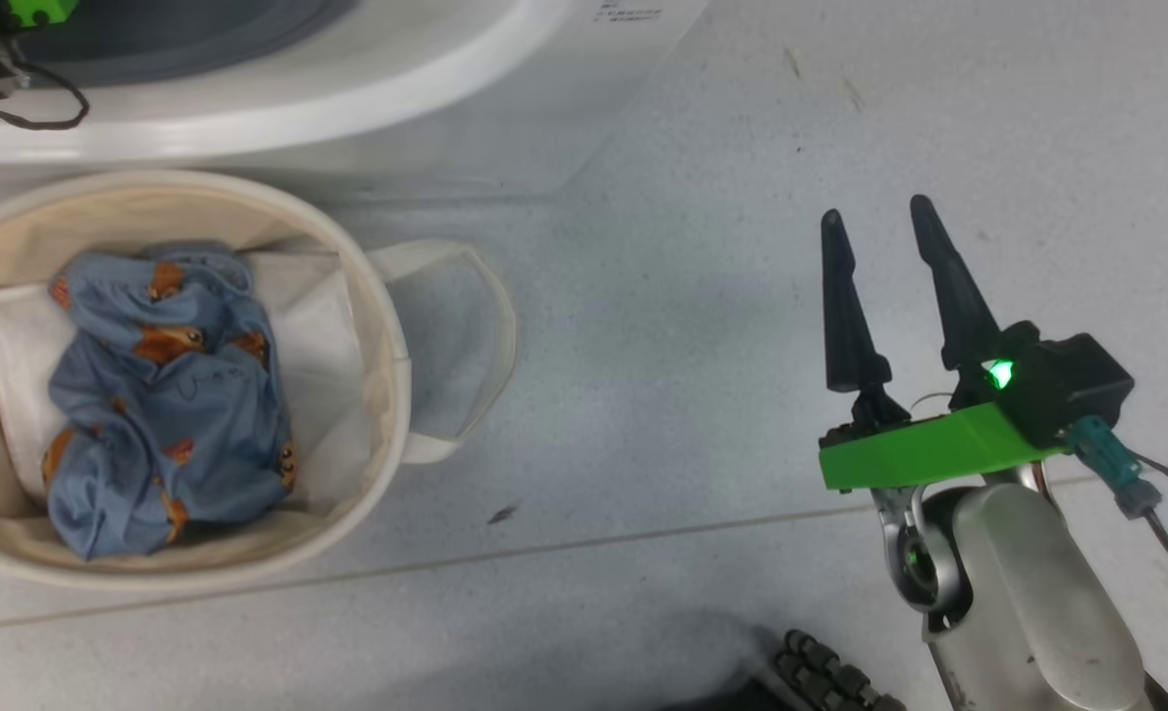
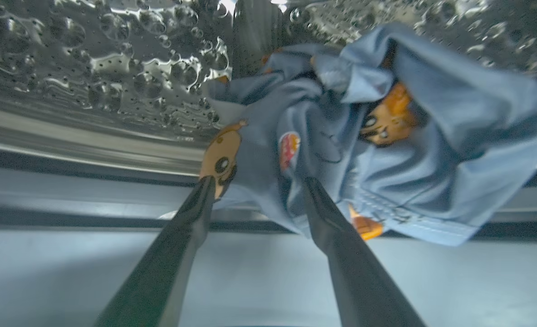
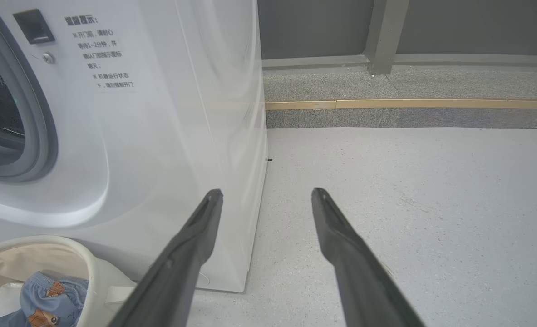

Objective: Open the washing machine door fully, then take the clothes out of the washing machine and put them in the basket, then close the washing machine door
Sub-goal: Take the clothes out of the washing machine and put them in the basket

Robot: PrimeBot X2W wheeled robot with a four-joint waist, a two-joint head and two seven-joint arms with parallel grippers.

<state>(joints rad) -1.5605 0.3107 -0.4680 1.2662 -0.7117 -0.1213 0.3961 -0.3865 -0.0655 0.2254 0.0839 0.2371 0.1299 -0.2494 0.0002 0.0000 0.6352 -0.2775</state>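
Note:
In the left wrist view my left gripper [image 2: 258, 184] is open inside the washing machine [image 3: 159, 113]. Its fingertips [image 2: 206, 184] reach the near edge of the blue bear-print clothes [image 2: 386, 136]. That garment lies bunched against the steel drum [image 2: 114, 68] and hangs over the grey gasket. More blue bear-print clothes [image 1: 164, 395] lie in the cream basket [image 1: 386, 336], on a white sheet. My right gripper [image 1: 880, 222] is open over bare floor, to the right of the basket and apart from everything; its wrist view shows the open fingers [image 3: 204, 218]. The washing machine door is out of view.
The machine's white front [image 1: 347, 89] stands just behind the basket, whose loop handle [image 1: 490, 336] sticks out to the right. My left arm's green wrist mount and cables [image 1: 31, 15] show at the top left. A raised stone kerb [image 3: 409, 109] and grey wall lie beyond the machine.

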